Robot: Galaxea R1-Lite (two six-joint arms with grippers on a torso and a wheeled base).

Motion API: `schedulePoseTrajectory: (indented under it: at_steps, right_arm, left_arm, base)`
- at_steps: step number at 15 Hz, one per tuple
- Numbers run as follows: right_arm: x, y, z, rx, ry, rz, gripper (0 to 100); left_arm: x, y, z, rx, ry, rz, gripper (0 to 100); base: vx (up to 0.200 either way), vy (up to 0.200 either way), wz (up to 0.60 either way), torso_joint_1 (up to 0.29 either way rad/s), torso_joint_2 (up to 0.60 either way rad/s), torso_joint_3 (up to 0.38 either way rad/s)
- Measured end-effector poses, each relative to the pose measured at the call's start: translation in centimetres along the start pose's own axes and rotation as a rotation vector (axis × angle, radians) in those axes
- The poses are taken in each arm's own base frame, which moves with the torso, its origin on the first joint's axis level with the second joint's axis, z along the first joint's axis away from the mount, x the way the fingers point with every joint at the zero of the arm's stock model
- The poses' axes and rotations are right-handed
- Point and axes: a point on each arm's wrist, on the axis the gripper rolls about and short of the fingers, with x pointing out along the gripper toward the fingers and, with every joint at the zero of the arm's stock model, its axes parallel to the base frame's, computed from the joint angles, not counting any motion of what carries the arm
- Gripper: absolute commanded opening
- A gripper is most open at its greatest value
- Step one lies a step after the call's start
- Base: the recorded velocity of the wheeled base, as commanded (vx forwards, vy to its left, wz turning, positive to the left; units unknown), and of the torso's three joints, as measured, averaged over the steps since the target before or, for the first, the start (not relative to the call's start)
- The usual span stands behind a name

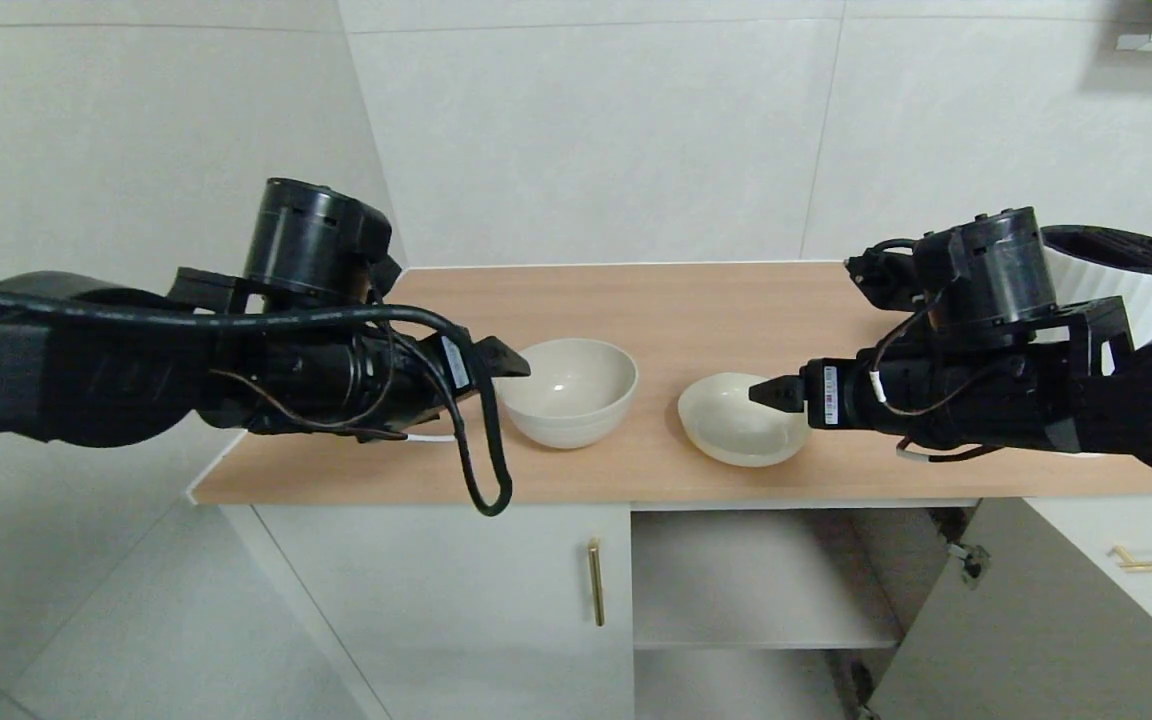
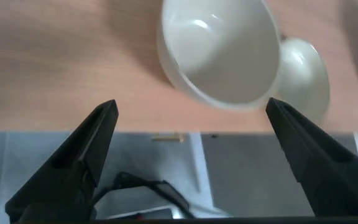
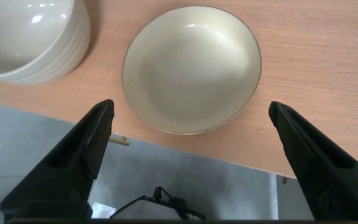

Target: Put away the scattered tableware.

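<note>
Head view: we find the bowl [image 1: 568,392] and dish [image 1: 741,420] side by side on the counter [image 1: 696,300], neither stowed. The left gripper [image 1: 508,362] sits beside the bowl, and the right gripper [image 1: 768,392] is at the dish rim, possibly touching. Left wrist view: jaws apart, holding nothing. Right wrist view: likewise. A cupboard [image 1: 736,570] stands open below. We judge all the stowing is yet to do.

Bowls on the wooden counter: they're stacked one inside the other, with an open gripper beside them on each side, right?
Not stacked. The deep bowl and the shallow bowl stand side by side on the wooden counter, apart, as the head view shows. The left gripper and right gripper are indeed open, one on each side.
</note>
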Motion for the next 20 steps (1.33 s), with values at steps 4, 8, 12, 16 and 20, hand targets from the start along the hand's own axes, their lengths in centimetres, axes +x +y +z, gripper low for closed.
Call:
schedulePoseTrajectory:
  at_steps: [4,8,12,16,20]
  right_arm:
    - [0.0,-0.1,0.0,0.002,-0.001,-0.002,100]
    - [0.0,-0.1,0.0,0.002,-0.001,-0.003,100]
    - [0.0,-0.1,0.0,0.002,-0.001,-0.003,100]
    - [0.0,-0.1,0.0,0.001,0.0,-0.003,100]
    - [0.0,-0.1,0.0,0.001,0.001,-0.004,100]
  left_arm:
    - [3.3,0.1,-0.4,0.0,-0.044,0.127,100]
    - [5.8,0.0,-1.1,0.007,-0.076,0.151,100]
    - [6.2,0.1,-1.4,0.01,-0.066,0.156,100]
    - [6.2,0.1,-1.5,0.01,-0.065,0.158,0]
    - [5.6,-0.1,-1.3,0.008,-0.073,0.145,0]
  base:
    - [0.0,0.0,0.0,0.0,0.0,0.0]
    - [0.0,0.0,0.0,0.0,0.0,0.0]
    - [0.0,0.0,0.0,0.0,0.0,0.0]
    - [0.0,0.0,0.0,0.0,0.0,0.0]
    - [0.0,0.0,0.0,0.0,0.0,0.0]
